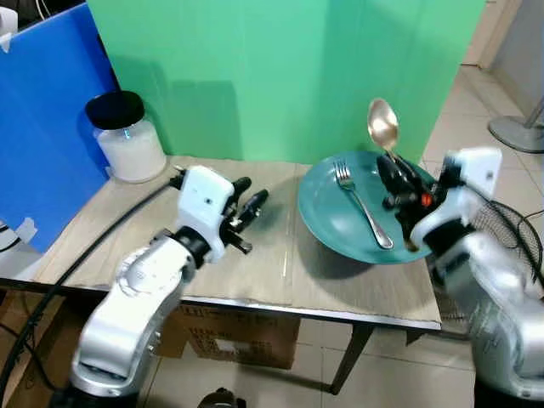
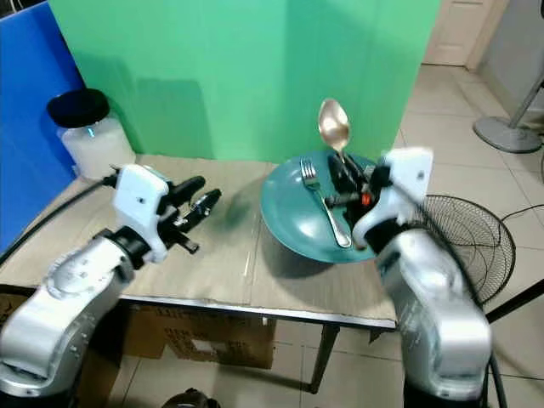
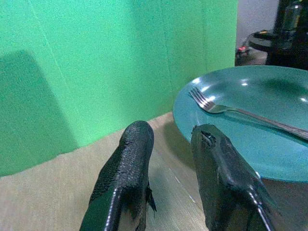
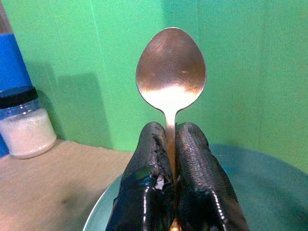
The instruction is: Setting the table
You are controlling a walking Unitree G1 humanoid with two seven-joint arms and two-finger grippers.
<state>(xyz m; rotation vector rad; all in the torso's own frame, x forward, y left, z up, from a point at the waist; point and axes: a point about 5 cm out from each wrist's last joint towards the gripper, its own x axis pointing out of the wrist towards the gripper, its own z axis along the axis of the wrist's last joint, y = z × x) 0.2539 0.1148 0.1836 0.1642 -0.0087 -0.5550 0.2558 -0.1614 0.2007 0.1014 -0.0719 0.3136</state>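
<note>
A teal plate (image 1: 331, 217) rests on the right half of the wooden table (image 1: 127, 246) with a silver fork (image 1: 364, 206) lying in it. Over the plate's right side, my right gripper (image 1: 393, 170) is shut on the handle of a golden spoon (image 1: 382, 126), whose bowl points up; the right wrist view has the spoon (image 4: 171, 72) upright between the black fingers (image 4: 197, 159). My left gripper (image 1: 251, 200) hovers well above the table just left of the plate, open, with nothing between its fingers (image 3: 130, 163).
A glass jar (image 1: 127, 136) of white powder with a black lid stands at the back left corner. Green and blue boards rise behind the table. A floor fan (image 2: 476, 238) stands to the right, and cardboard boxes (image 1: 229, 336) lie under the table.
</note>
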